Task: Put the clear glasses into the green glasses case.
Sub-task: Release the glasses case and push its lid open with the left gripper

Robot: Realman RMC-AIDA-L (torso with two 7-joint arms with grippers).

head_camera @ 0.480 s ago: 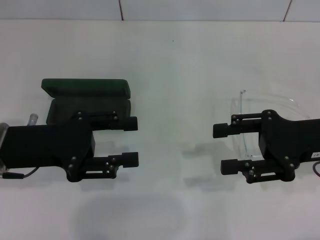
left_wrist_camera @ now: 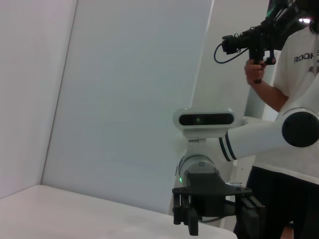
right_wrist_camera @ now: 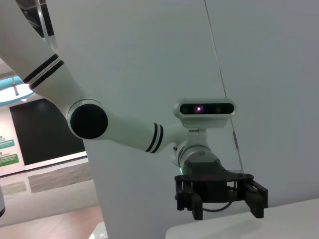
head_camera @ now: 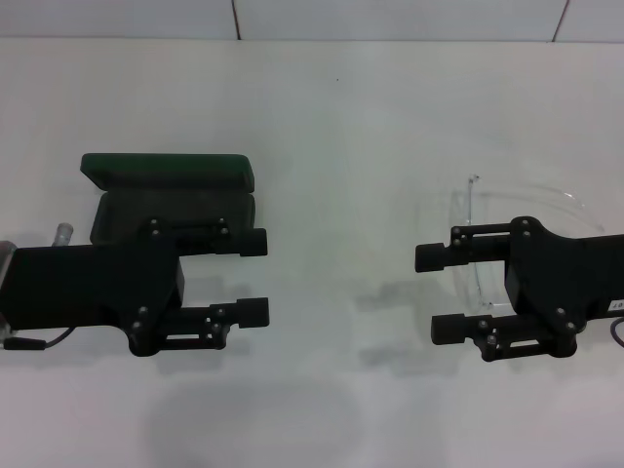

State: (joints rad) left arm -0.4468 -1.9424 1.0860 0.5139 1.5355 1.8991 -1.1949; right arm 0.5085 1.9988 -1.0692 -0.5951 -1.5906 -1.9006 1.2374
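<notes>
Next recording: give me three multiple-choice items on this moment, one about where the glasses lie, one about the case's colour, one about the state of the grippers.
1. Where do the clear glasses lie?
A. Inside the case
B. On the table under the right gripper
C. Held in the left gripper

2. What colour is the glasses case?
A. Dark green
B. Red
C. White

3. How do the two grippers stand?
A. Both shut on the glasses
B. Left open, right shut on the case
C. Both open and holding nothing

Answers:
1. B: in the head view the transparent frame rests on the white table, partly covered by the right gripper, far from the case.
2. A: its raised lid and base are dark green.
3. C: the left gripper and the right gripper each show two parted fingers with bare table between them.
</notes>
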